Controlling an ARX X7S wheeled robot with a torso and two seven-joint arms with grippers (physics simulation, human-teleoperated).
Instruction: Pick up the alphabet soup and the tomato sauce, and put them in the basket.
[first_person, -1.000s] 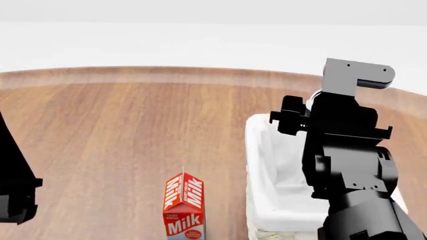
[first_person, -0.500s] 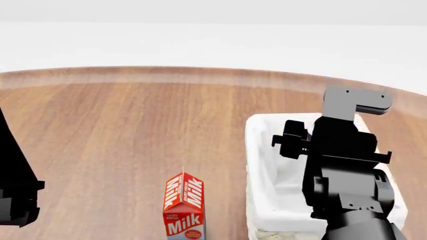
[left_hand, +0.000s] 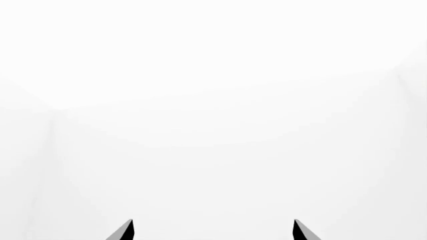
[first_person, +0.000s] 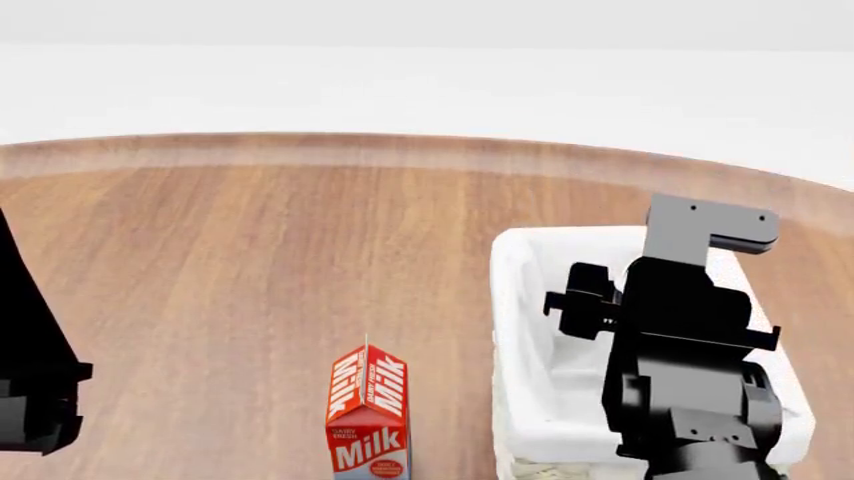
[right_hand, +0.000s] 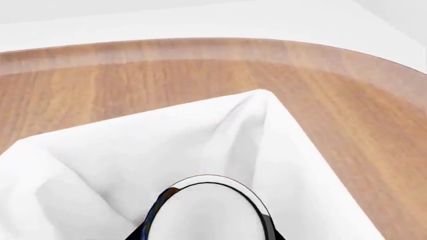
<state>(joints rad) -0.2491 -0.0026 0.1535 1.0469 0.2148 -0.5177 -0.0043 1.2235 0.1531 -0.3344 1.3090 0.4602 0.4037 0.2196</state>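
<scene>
My right gripper (right_hand: 208, 235) is shut on a can with a silver-white top (right_hand: 207, 210) and a dark blue edge, the alphabet soup. It hangs over the inside of the basket (right_hand: 80, 165), above its white cloth liner. In the head view the basket (first_person: 514, 300) stands at the right, and my right arm (first_person: 681, 340) covers much of it and hides the can. The tomato sauce is out of view. My left gripper (left_hand: 212, 230) is open, its two fingertips apart against blank white. The left arm (first_person: 34, 400) shows only at the head view's left edge.
A red and white milk carton (first_person: 370, 410) stands upright on the wooden table (first_person: 267, 260), left of the basket near the front. The table's curved far edge (first_person: 400, 150) runs across the back, with white floor beyond.
My right arm has come down and nearer over the basket with the can in its grip. The milk carton and left arm have stayed put.
</scene>
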